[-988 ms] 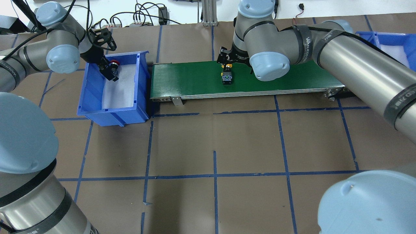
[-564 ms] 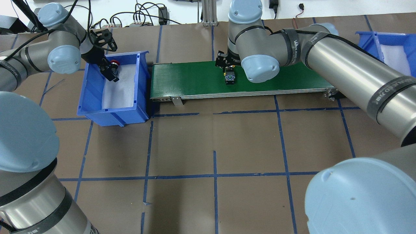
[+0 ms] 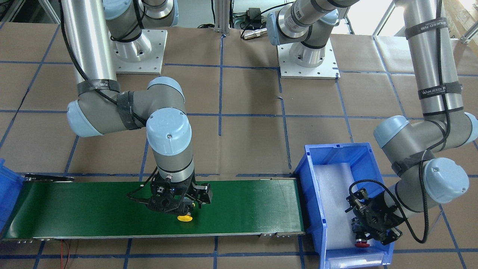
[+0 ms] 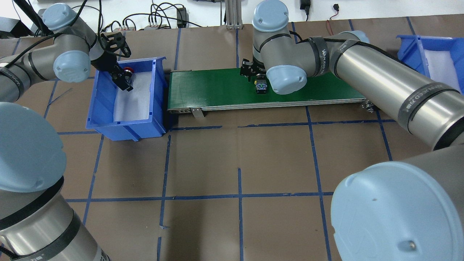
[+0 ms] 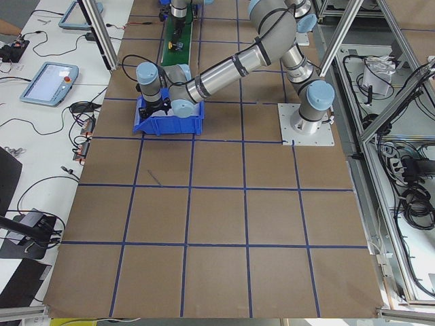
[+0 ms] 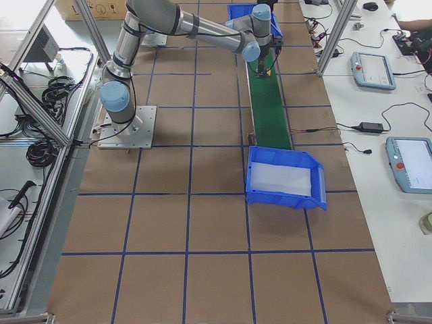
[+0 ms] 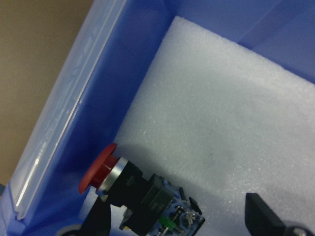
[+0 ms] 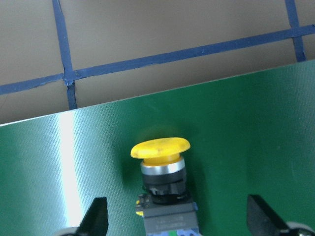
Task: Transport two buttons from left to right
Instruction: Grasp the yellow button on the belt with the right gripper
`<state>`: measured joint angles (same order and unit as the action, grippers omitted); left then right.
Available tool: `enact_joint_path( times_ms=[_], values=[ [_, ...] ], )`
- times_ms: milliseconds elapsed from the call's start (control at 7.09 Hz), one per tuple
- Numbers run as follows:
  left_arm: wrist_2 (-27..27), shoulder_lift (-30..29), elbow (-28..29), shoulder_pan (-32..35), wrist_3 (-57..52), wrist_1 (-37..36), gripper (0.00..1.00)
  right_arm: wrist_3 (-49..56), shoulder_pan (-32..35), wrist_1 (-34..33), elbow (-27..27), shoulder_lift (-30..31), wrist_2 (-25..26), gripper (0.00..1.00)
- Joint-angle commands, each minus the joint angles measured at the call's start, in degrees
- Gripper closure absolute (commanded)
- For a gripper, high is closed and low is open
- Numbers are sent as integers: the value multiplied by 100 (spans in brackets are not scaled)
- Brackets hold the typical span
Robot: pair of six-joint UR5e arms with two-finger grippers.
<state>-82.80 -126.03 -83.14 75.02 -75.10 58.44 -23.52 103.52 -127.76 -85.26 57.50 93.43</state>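
Note:
The yellow button [image 8: 161, 162] lies on its side on the green conveyor belt [image 4: 210, 87]; it also shows in the front view [image 3: 184, 218] and from overhead [image 4: 261, 87]. My right gripper [image 8: 179, 216] is open and straddles its body, jaws well clear on both sides. The red button [image 7: 128, 182] lies on white foam in the left blue bin [image 4: 123, 127], cap against the far wall. My left gripper [image 7: 182, 216] is open around it, with one finger [image 7: 98, 219] close beside the body. The red cap shows overhead [image 4: 127, 70] and in the front view [image 3: 361, 243].
A second blue bin [image 4: 409, 43] with white foam stands past the belt's right end; it is the near bin in the exterior right view [image 6: 283, 179]. The table is brown paper with blue tape lines. Cables lie along the far edge.
The yellow button has travelled a little to the right along the belt, and my right gripper has come down toward it. The left gripper and the red button have not moved.

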Motion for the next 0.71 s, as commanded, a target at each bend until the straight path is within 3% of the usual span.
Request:
enact_joint_path(
  times_ms=[0,282,423,564],
  values=[
    [1,0,-1,12,-135,-86,37,67,-24,-73,0,-72,61,19],
    [-8,17,-1,21,-154,-113,57,225,-68,-3,9,-37,53,77],
    [-17,61,8,30,-146,-113,57,304,-68,6,9,-20,53,92],
    [-8,122,8,47,-137,-113,57,313,-77,6,9,-20,62,94]
  ],
)
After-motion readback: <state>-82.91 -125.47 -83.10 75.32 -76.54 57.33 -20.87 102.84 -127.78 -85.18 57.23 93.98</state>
